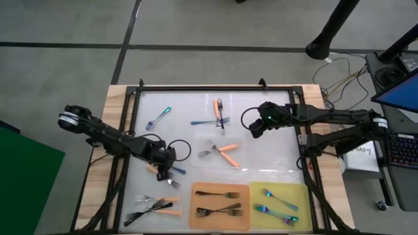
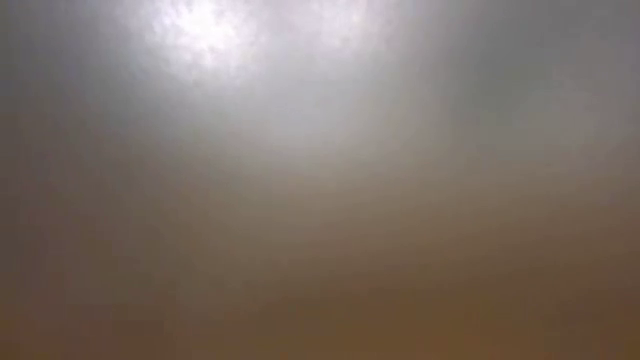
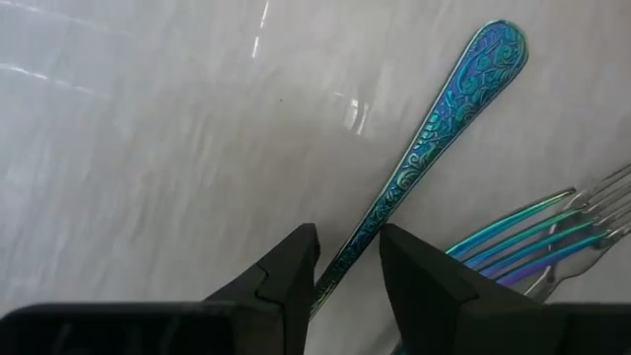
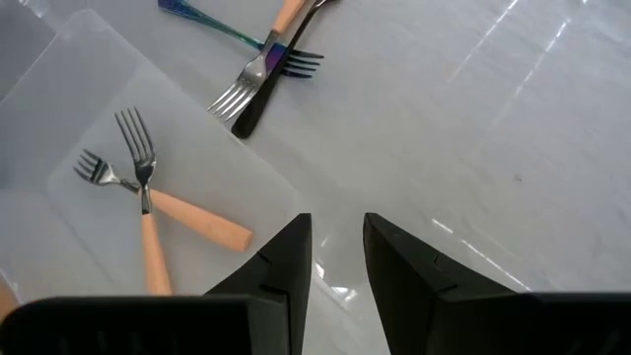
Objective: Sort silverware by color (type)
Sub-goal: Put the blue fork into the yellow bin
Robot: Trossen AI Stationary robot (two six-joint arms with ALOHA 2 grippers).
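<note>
Silverware is seen scattered in the high view: black forks on the orange mat, iridescent forks on the yellow mat, a mixed pile at the near-left corner, several forks left mid-table. The left gripper sits low over an orange-handled fork w/ a blue fork beside it; the right gripper hangs over bare table near a crossed group.

Low view: nothing can be made out.

Left wrist view: the iridescent fork handle is straddled by parted fingers, not yet clamped. A slip is likely, as the handle is thin & flat on a glossy top; a neighbouring iridescent fork's tines could be dragged along.

Right wrist view: fingers parted, nothing held; two orange-handled forks lie crossed, so one may be snagged w/ the other.
</note>
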